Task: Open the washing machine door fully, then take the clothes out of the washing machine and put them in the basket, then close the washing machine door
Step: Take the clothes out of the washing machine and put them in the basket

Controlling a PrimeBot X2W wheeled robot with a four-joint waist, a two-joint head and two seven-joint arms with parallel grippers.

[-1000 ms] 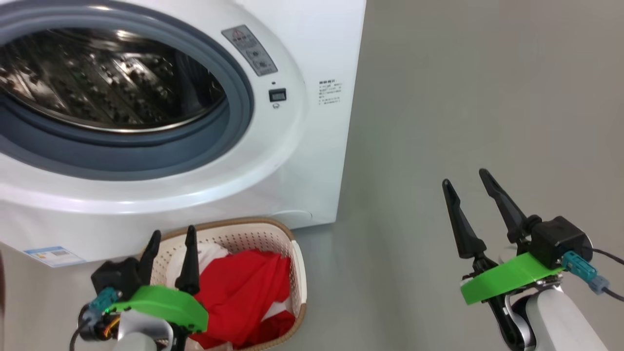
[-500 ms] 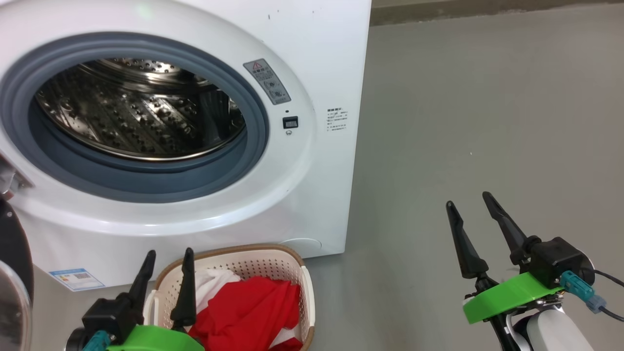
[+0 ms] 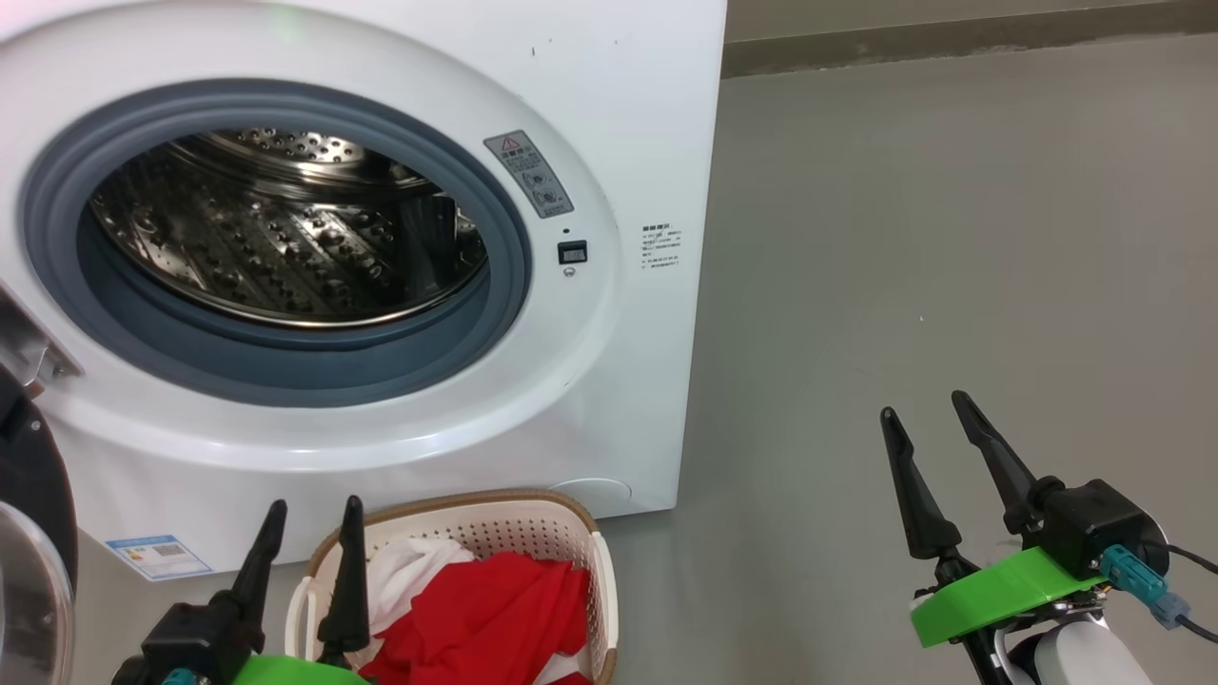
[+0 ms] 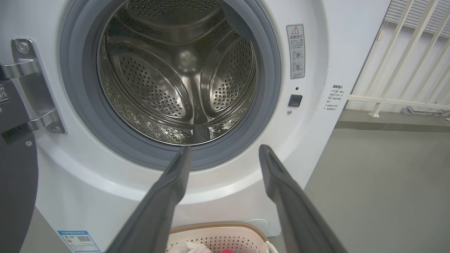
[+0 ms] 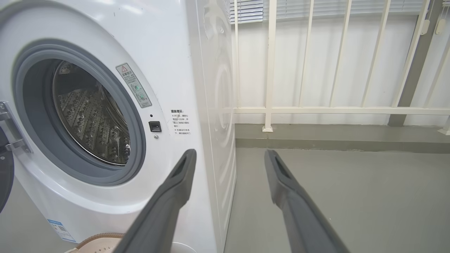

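Camera tilted up | left end effector (image 3: 315,502), right end effector (image 3: 923,403) — spread, empty | door (image 3: 38,476) cropped; clothes (image 3: 495,609) half-hidden

The head camera looks down on the washing machine (image 3: 628,124), which both low wrist cameras also face, close up.

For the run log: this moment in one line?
washing machine door: open; drum: empty; clothes: in basket; left pincer: open; right pincer: open; pending: close door
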